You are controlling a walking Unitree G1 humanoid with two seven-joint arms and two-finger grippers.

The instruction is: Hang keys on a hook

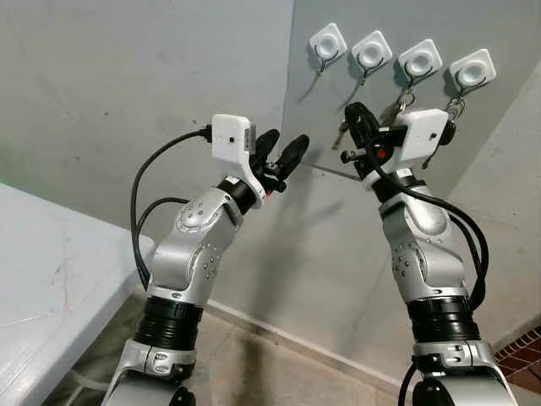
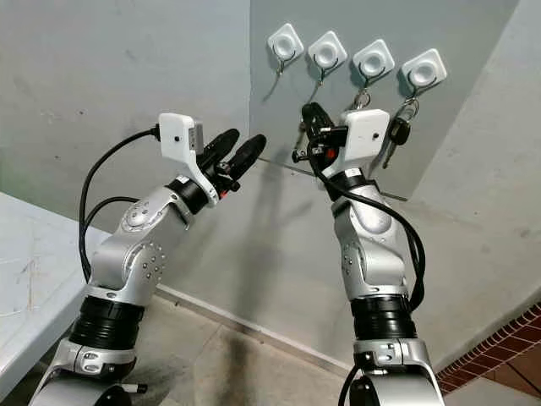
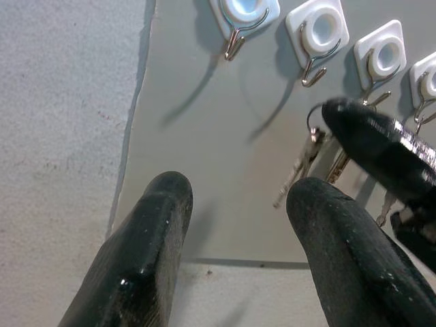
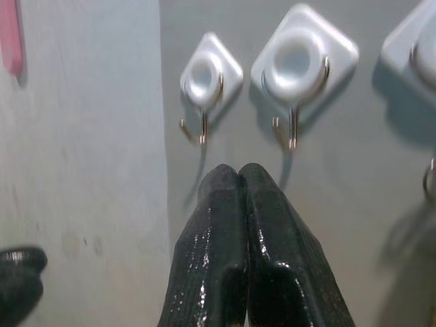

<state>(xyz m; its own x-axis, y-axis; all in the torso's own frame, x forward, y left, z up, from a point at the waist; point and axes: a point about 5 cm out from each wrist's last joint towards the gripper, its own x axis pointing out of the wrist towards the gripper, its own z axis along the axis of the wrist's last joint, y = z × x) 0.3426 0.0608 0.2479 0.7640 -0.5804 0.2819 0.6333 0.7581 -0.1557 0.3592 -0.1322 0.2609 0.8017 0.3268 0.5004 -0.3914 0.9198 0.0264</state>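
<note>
Four white square hooks sit in a row near the top of a grey panel (image 1: 338, 127) on the wall, in the upper right of the head views. The first hook (image 1: 328, 42) and the second hook (image 1: 371, 52) carry nothing on their metal prongs. A bunch of keys (image 2: 361, 101) hangs under the third hook (image 1: 420, 60), and another set with a dark fob (image 2: 400, 131) hangs under the fourth hook (image 1: 472, 71).

The right gripper (image 1: 356, 114) is raised in front of the panel, right of centre in the frame, just below the second hook. Its fingers (image 4: 238, 225) are pressed flat together, pointing up between the first two hooks. A key (image 2: 299, 142) dangles just beside the fingers on their left, low against the panel; whether the fingers are pinching its ring cannot be told.

The left gripper (image 1: 281, 152) is held up in the middle of the frame, near the panel's left edge, its fingers (image 3: 153, 225) spread apart with nothing between them.

A pale desk (image 1: 51, 279) fills the lower left corner.
</note>
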